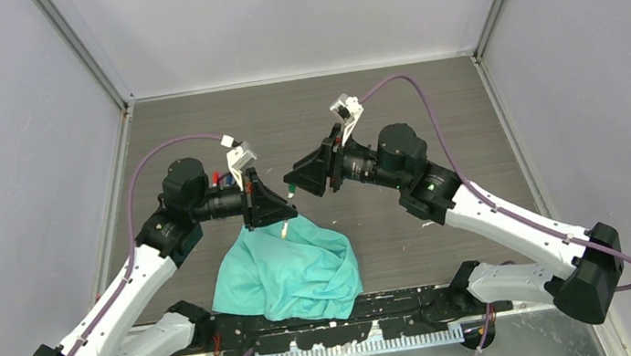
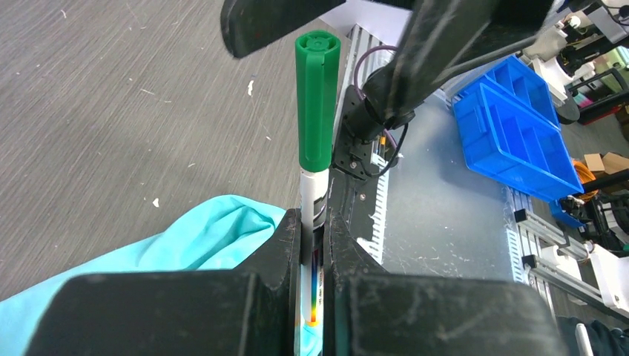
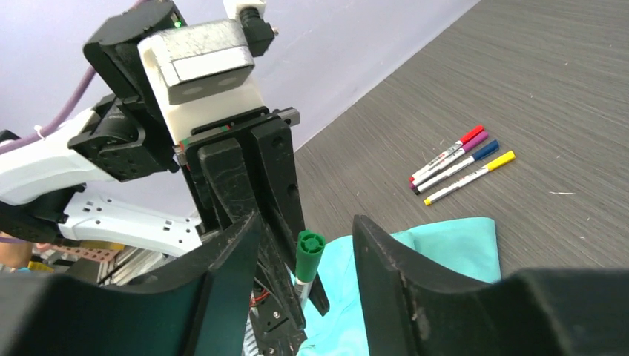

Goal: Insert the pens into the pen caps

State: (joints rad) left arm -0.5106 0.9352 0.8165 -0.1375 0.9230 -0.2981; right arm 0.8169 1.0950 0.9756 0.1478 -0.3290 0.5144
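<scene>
Teal cloth [image 1: 292, 273] lies lower centre in the top view, with the left gripper [image 1: 284, 217] and right gripper [image 1: 292, 184] tip to tip just above it. From the left wrist, a white pen [image 2: 311, 194] wearing the green cap [image 2: 317, 100] is seen pinched upright by the left jaws. From the right wrist, the right jaws are spread around that cap, and four capped pens [image 3: 460, 163] lie together upper right.

White pen [image 2: 312, 194], green cap [image 2: 317, 100] on, gripped in left hand [image 2: 314, 230]; four capped pens [image 3: 458, 163] parallel on table [image 3: 564, 89]
</scene>
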